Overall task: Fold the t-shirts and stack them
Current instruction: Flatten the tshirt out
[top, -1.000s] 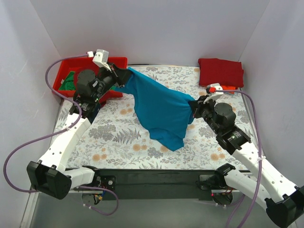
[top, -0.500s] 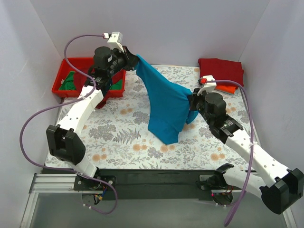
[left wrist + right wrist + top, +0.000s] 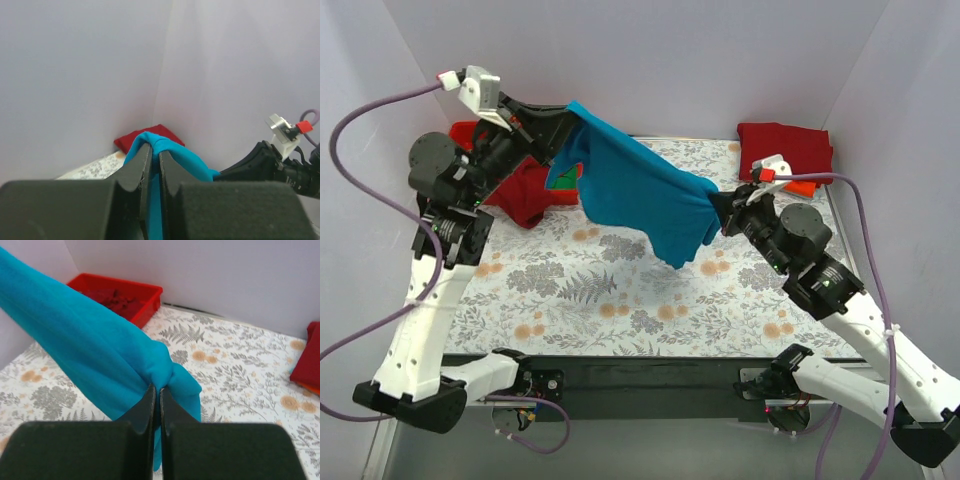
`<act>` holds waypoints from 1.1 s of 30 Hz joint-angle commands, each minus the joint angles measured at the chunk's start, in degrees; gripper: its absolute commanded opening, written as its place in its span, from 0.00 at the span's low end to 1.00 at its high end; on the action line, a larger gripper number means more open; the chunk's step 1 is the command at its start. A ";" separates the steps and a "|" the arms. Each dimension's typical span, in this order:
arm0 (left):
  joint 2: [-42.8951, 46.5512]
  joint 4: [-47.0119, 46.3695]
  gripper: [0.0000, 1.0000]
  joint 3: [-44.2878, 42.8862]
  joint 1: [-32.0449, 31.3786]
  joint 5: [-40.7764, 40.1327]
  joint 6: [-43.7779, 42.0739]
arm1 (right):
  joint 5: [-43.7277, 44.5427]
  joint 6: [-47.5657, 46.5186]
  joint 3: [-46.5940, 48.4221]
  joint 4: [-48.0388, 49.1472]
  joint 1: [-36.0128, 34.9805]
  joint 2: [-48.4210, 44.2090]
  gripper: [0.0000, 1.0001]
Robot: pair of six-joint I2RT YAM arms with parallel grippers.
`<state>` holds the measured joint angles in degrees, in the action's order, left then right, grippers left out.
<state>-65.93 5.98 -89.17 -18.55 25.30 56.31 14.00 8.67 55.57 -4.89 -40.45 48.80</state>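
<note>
**Left gripper** (image 3: pixel 155 150): the jaws are pressed together on a bunched fold of the teal knit t-shirt (image 3: pixel 640 195). No gap shows except the cloth pinched between the pads. In the overhead view this gripper sits high in the upper left of the frame.

**Right gripper** (image 3: pixel 156 392): the jaws are likewise clamped on a gathered knot of the same shirt, at centre right of the overhead view.

**Position of the shirt:** it spans between the two grips as a sagging band across the upper middle of the frame. One loose lobe hangs down at centre. It cannot be told whether that lobe touches the floral-print table cover (image 3: pixel 600 290).

**Surroundings:**
- A red plastic bin (image 3: pixel 145 290) stands at upper left.
- A loose red garment (image 3: pixel 520 195) drapes over the bin's near side.
- A folded dark red t-shirt (image 3: pixel 785 150) lies in the upper right corner, and an orange piece (image 3: pixel 802 186) shows at its near edge.

**Handling assessment:** the fabric appears light, limp and without stiffness. It will likely drape and crease wherever it is unsupported, and it is not fragile. Both present holds are on bunched cloth, which probably prevents it spreading flat. Better holds would be two matching corners, at the shoulders or the hem, each pinched through a single layer.
</note>
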 commanded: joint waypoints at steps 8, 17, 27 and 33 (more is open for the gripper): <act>-2.78 -0.88 0.00 -4.44 0.18 1.52 -1.73 | 5.66 -2.69 4.99 0.57 -1.92 2.16 0.01; -40.45 -1.32 0.00 -18.65 0.26 -6.84 -4.54 | 21.49 1.44 2.35 1.72 1.14 20.52 0.01; -56.98 3.32 0.92 -22.95 -1.75 -11.32 -7.53 | 13.78 1.26 6.13 3.21 9.59 38.91 0.84; -30.02 -11.15 0.92 15.60 -2.28 -17.20 -2.54 | 7.37 2.14 5.43 6.46 9.86 42.00 0.83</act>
<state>-118.43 8.51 -82.94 -20.18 12.47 51.68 25.36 10.26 59.16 -3.68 -30.44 91.96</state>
